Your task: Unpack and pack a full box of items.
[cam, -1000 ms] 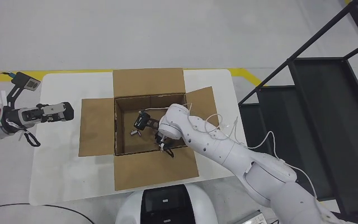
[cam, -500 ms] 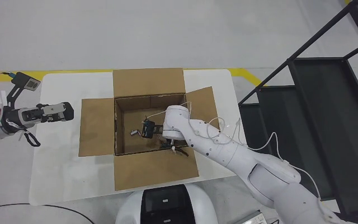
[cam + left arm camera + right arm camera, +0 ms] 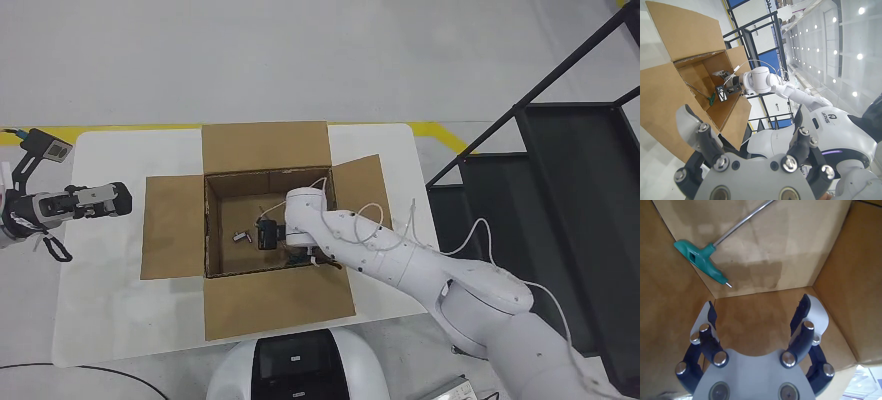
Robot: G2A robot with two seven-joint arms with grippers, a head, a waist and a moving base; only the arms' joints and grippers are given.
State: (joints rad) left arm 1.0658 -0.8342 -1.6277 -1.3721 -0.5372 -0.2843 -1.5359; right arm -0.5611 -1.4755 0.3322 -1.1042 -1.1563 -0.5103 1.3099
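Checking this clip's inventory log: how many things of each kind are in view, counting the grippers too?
Cardboard box, flaps open: 1
Green-handled T-handle hex key, lying inside the box: 1
Table: 1
Grippers: 2, the left gripper and the right gripper, both open and empty
Total: 5

Indus. hall w/ ceiling lights (image 3: 859, 56), steel racks (image 3: 570, 135).
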